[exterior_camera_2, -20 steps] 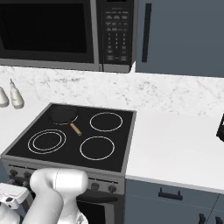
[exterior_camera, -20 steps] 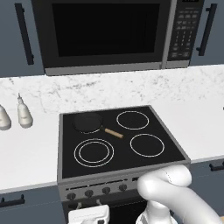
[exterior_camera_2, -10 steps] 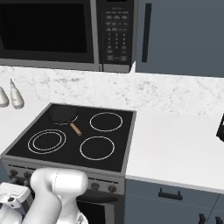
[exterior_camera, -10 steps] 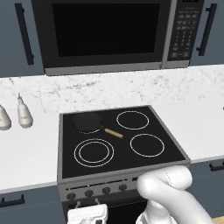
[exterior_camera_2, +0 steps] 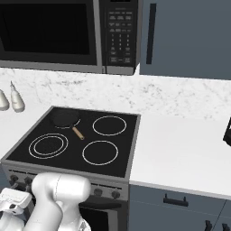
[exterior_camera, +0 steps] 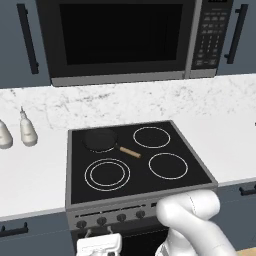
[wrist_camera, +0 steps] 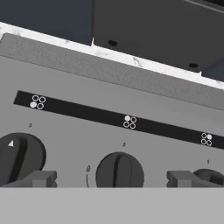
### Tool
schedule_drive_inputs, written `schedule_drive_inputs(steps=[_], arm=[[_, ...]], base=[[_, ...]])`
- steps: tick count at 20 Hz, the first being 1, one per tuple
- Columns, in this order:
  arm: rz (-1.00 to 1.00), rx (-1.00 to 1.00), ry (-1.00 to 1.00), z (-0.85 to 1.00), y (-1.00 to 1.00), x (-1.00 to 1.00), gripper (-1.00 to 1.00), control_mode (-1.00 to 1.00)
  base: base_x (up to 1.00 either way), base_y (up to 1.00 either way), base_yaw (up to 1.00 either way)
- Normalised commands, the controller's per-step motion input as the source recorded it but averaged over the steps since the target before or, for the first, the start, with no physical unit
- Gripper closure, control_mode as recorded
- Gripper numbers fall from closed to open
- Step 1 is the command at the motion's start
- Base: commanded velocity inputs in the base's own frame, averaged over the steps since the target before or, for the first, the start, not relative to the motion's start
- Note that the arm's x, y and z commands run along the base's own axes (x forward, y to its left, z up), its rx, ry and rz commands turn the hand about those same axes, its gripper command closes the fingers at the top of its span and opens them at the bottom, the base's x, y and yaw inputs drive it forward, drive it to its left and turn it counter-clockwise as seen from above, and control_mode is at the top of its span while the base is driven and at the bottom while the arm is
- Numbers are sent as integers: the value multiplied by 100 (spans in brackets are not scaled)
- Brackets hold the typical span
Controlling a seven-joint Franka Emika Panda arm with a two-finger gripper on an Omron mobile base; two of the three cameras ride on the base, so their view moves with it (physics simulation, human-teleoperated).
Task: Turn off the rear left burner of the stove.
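My claw [wrist_camera: 111, 179] is standing spread wide, pinching nothing, its two fingertips [wrist_camera: 41, 178] sitting either side of the middle knob [wrist_camera: 119, 170] without touching it. Almost nothing is changing: over the last moment the white hand [exterior_camera: 98, 245] is keeping the same low spot in front of the stove's near left edge, and the jaws are staying just as wide. I am taking that as the approach being done and the closing on the knob not yet begun.

The base views are giving me the layout. The big black microwave [exterior_camera: 120, 37] is hanging over the far wall. Below it the stove [exterior_camera: 137, 172] is lying set into the marble counter [exterior_camera: 225, 135]. The rear left burner [exterior_camera: 81, 145] is sitting far left on the glass, under the small dark skillet [exterior_camera: 100, 139] with its tan handle [exterior_camera: 130, 152] pointing right and toward me.

The hand view is adding what those views are too coarse for. Above the middle knob a four-dot icon [wrist_camera: 130, 121] is showing its upper left dot filled, so I am judging this knob to be the right one. The left knob [wrist_camera: 17, 157] is bearing a white pointer mark.
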Motion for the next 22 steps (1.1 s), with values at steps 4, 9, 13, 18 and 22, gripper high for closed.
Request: schedule_drive_inputs(steps=[4,9,13,18,22], arm=[[0,0,-9,0,0,0,-100,-100],[0,0,-9,0,0,0,-100,-100],[0,0,-7,0,-7,0,-100,-100],[0,0,-5,0,-19,0,-100,-100],[0,0,-4,0,-24,0,-100,-100]], base=[[0,0,0],[0,0,0],[0,0,0],[0,0,0],[0,0,0]])
